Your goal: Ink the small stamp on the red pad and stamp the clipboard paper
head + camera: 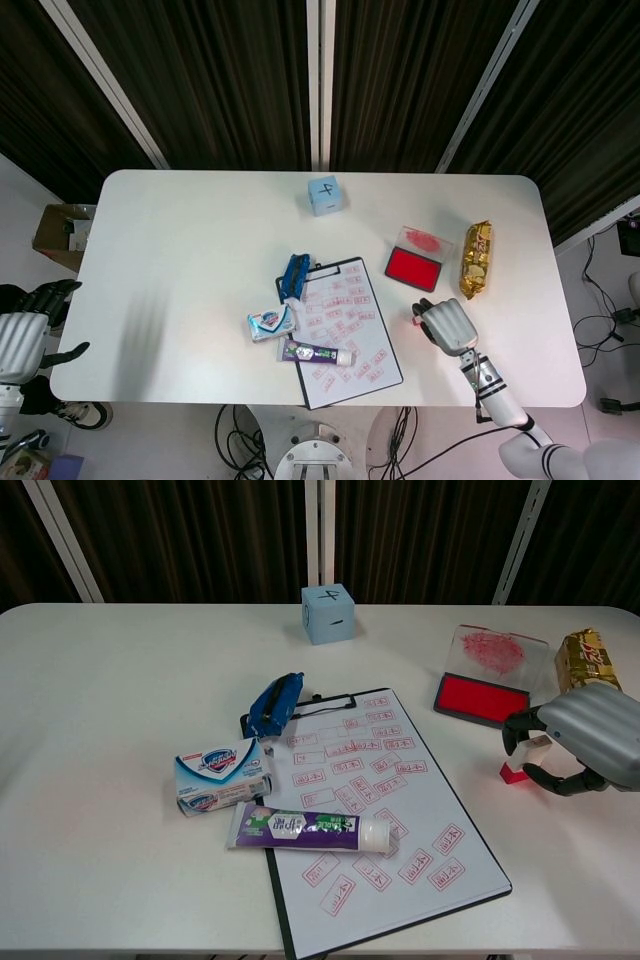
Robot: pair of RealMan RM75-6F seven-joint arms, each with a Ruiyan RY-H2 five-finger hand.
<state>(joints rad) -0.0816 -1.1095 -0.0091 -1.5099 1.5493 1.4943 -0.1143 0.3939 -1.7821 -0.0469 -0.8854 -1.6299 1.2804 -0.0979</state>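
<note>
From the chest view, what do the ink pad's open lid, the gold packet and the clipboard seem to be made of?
Ink pad's lid: apparently clear hard plastic, since the table shows through it; smeared with red ink. Gold packet: probably metallised foil or film, going by its shiny, crinkled surface with bright glints. Clipboard: a thin dark board, material unclear, with a dark clip that is possibly metal, holding white matte paper covered in red stamp marks.

On the table (100,680): 1 clipboard (478,893) carrying 1 sheet of paper (370,780); 1 red ink pad (481,699) with 1 clear lid (490,650); 1 small stamp (518,765); 1 blue numbered cube (328,613); 1 soap box (222,776); 1 toothpaste tube (310,831); 1 blue pouch (275,704); 1 gold snack packet (587,658); 1 robot hand, the right hand (588,738).
</note>
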